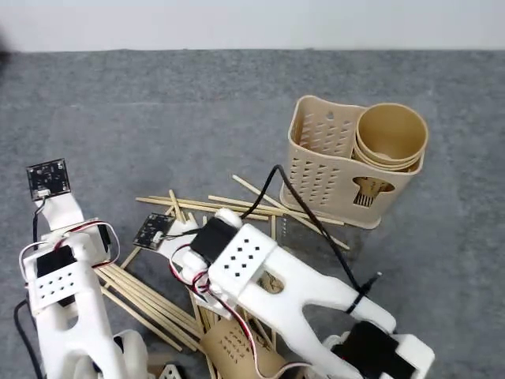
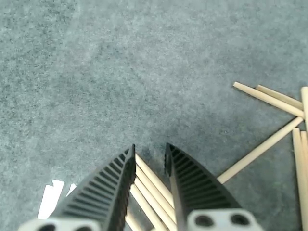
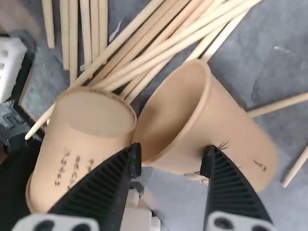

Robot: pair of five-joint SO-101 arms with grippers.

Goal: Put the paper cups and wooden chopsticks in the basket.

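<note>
Desk: we see a grey, carpet-like desk (image 1: 158,103), with two white robot arms standing along its near edge.

Basket: the beige perforated plastic basket (image 1: 316,170) stands upright towards the desk's far right. A stack of tan paper cups (image 1: 390,134) sits in its right-hand compartment.

Chopsticks: pale wooden chopsticks (image 1: 213,205) lie scattered over the middle of the desk, from just beside the basket's foot down to the near edge.

Loose cups: two more tan cups lie on their sides near the near edge, touching each other and resting on chopsticks. The open-mouthed cup (image 3: 211,115) shows us its hollow, and the second cup (image 3: 86,144) shows its flat base.

Right claw: the right claw (image 3: 173,154) hangs over these two with its jaws partly open, straddling the open-mouthed cup's lower wall. Whether either jaw touches it we cannot tell.

Left claw: the left claw (image 2: 150,154) sits low over the desk's near left. Its jaws are parted by a narrow gap and closed on nothing, and three parallel chopsticks (image 2: 149,183) run beneath the gap.
</note>
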